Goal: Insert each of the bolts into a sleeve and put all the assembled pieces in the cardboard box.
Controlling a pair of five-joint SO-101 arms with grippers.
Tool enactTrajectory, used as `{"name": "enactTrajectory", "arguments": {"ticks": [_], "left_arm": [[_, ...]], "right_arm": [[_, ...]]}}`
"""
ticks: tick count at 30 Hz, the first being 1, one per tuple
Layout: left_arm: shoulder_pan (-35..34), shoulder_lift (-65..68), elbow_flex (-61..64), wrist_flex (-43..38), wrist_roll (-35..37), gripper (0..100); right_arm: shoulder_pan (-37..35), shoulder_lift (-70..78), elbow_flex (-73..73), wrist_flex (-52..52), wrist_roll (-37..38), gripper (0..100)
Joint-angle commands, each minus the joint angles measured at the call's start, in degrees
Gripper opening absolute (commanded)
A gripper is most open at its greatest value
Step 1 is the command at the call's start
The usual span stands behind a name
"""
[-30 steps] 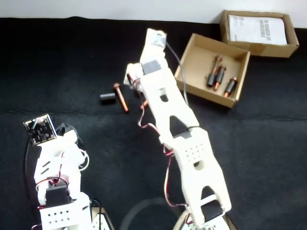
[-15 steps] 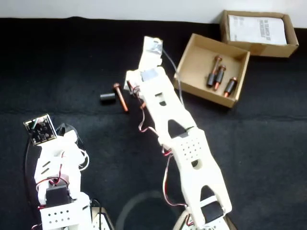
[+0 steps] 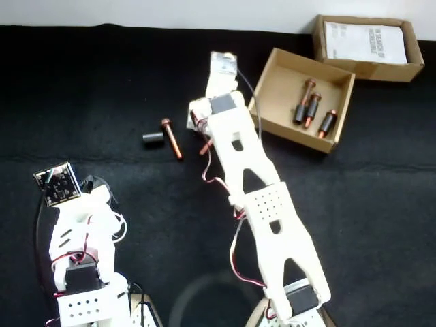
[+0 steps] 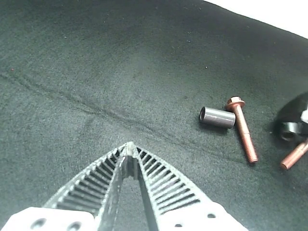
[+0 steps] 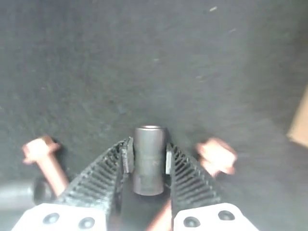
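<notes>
One sleeve is in hand right now: the right gripper is clamped on a short dark grey metal sleeve, ribbed jaws pinching it round the middle with the open bore poking out past the tips. My guess is it's stiff, smooth and round, small but dense. It won't crush, but it could swivel or slip if a bolt goes in off-axis, and this mid-body hold looks right since it leaves the bore free. Down on the black cloth table cover a copper-coloured flanged bolt lies to one side of the jaws and a second copper bolt to the other. I'd take either by the shank near the head, threaded end free. The left gripper is closed on nothing, over bare cloth well apart from the parts. Its wrist view gives the second bolt's full length lying just beside a second dark sleeve, which the right wrist view barely catches. The high view adds the destination: an open brown cardboard box near the right arm, with three assembled pieces inside.
</notes>
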Motion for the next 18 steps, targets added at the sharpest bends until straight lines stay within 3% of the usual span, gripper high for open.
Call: {"name": "enactTrajectory", "arguments": {"ticks": [1,3,10,18], "left_arm": [[0.0,-1.5,1.0,-0.2,-0.3,1],[0.0,-1.5,1.0,-0.2,-0.3,1],[0.0,-1.4,1.0,-0.2,-0.3,1],[0.0,-1.4,1.0,-0.1,-0.3,1]], "right_arm": [[3.8,-1.1,-15.7,6.5,5.2,0.7],[4.6,-1.4,-23.2,9.6,8.8,0.7],[7.7,-15.4,-22.1,22.0,16.4,0.7],[14.8,-33.0,-21.6,22.5,20.8,0.7]]}}
